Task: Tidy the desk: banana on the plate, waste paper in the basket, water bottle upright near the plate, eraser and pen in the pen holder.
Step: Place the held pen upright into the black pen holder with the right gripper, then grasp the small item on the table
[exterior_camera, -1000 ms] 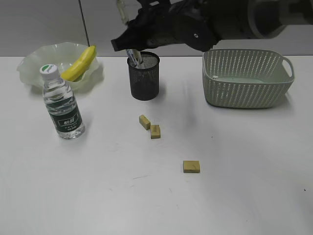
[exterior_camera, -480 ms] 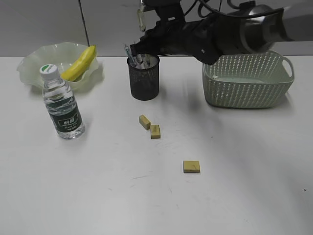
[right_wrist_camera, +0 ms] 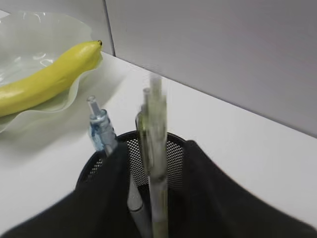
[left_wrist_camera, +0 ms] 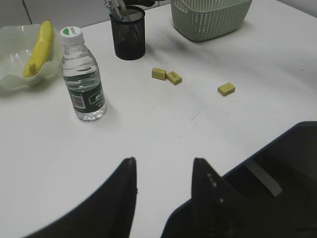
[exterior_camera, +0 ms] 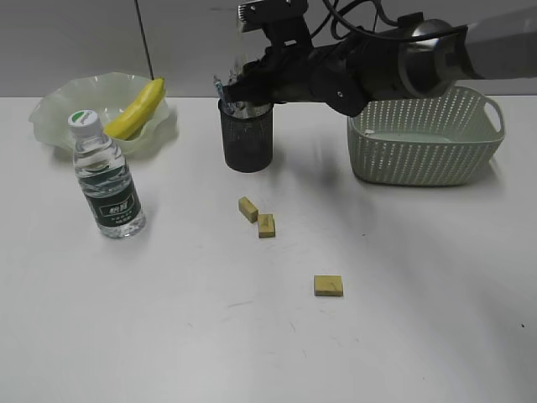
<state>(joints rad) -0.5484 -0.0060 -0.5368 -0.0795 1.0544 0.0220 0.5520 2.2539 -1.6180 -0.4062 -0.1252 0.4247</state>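
right gripper over pen holder, jaws parted around upright pen; erasers lying nearer, toward front.

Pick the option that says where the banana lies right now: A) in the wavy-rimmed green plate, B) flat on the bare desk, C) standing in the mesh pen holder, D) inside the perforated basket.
A: the banana rests in the pale green plate with the ruffled rim, behind the upright water bottle.
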